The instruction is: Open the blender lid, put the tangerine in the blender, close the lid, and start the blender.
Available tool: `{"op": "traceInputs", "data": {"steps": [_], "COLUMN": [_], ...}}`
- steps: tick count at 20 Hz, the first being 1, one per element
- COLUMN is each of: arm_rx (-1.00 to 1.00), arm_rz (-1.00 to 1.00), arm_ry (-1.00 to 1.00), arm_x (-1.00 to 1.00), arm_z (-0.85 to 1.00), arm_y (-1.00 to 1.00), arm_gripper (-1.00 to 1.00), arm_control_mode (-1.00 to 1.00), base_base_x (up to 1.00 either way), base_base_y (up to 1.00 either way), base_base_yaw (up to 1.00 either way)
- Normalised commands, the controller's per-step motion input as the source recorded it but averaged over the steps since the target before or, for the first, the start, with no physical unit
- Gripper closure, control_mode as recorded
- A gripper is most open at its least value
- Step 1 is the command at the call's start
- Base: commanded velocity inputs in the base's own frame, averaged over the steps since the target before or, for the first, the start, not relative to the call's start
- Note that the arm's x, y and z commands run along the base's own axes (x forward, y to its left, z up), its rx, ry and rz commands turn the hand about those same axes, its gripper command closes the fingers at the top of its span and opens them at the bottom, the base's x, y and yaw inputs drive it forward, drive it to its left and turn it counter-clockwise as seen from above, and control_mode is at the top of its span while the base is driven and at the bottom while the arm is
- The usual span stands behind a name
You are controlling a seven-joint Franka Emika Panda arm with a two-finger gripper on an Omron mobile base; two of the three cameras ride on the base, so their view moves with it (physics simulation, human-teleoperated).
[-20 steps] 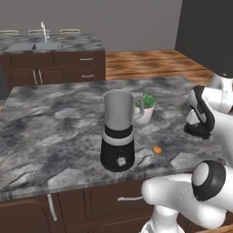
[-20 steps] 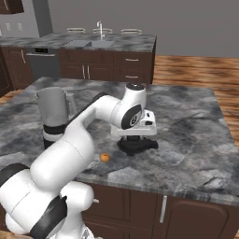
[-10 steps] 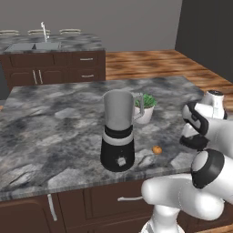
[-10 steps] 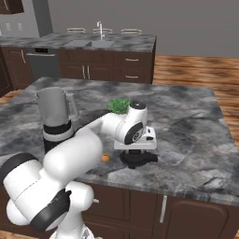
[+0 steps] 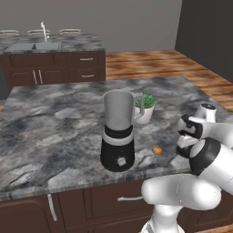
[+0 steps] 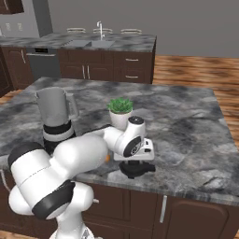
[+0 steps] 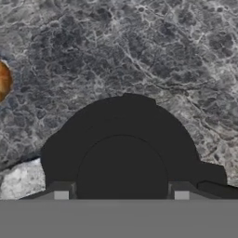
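The blender stands on the island with its grey jar open at the top. To its right, near the front edge, lies the tiny orange tangerine. The black blender lid rests low on the counter a little right of the tangerine. My gripper points down over the lid. Its two fingertips sit against the sides of the raised centre knob, shut on it.
A white pot with a green plant stands just behind the blender. The island's front edge runs close below the lid. A back counter with a sink lies far behind.
The hand with the lid has shifted a little toward the island's front, still low over the counter near the tangerine.
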Motion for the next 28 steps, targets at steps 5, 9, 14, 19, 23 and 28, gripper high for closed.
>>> {"op": "traceInputs", "data": {"steps": [5, 9, 14, 19, 23, 28], "arm_rx": [0.0, 0.02, 0.05, 0.01, 0.0, 0.0], "arm_rz": [0.03, 0.03, 0.04, 0.01, 0.0, 0.0], "arm_ry": [0.0, 0.0, 0.0, 0.0, -0.02, -0.09], "arm_x": [0.23, 0.22, 0.14, 0.0, -0.01, -0.04], "arm_z": [-0.36, -0.28, -0.12, 0.03, 0.3, 0.57], "arm_y": [0.0, 0.0, 0.0, 0.0, 0.0, 0.07], "arm_gripper": [1.0, 1.0, -1.0, -1.0, -1.0, -1.0], "arm_control_mode": [-1.0, -1.0, -1.0, -1.0, -1.0, -1.0], "base_base_x": [0.0, 0.0, 0.0, 0.0, 0.0, 0.0], "base_base_y": [0.0, 0.0, 0.0, 0.0, 0.0, 0.0], "base_base_yaw": [0.0, 0.0, 0.0, 0.0, 0.0, 0.0]}}
